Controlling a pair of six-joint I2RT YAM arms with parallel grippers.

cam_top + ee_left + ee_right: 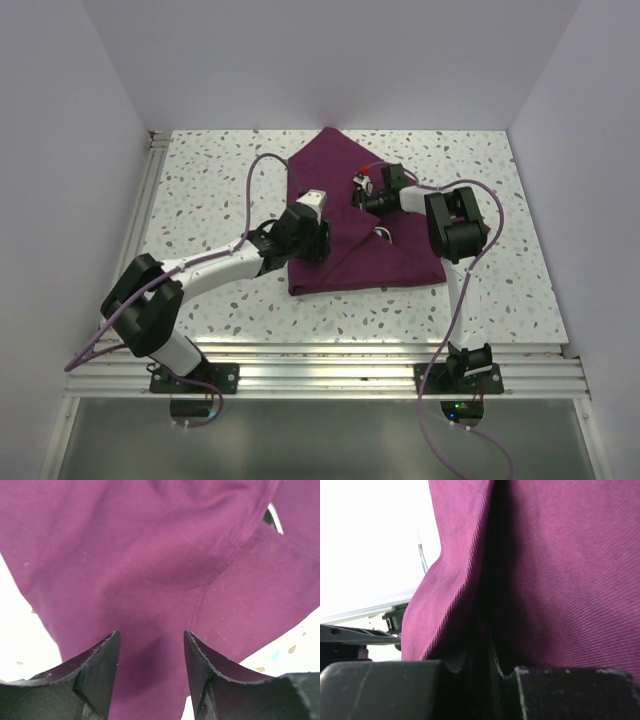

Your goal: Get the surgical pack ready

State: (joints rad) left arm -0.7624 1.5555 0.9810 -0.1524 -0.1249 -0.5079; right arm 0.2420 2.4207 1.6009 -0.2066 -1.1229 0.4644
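The surgical pack (pixel 375 255) is a plum-purple cloth lying partly folded on the middle of the speckled table (pixel 210 180), with one corner pointing to the far side. My left gripper (pixel 318 238) hovers over the cloth's left edge. In the left wrist view my left gripper (pixel 152 640) has its jaws apart, and the cloth (pixel 150 555) lies creased below the gap. My right gripper (pixel 359 189) sits at the cloth's upper middle. In the right wrist view my right gripper (pixel 487 630) is shut on a raised fold of the cloth (pixel 560 570).
Aluminium rails (pixel 330 365) run along the near edge where both arm bases are bolted, and another rail (pixel 148 200) lines the left side. White walls close in the table on the left, right and far sides. Purple cables loop beside each arm.
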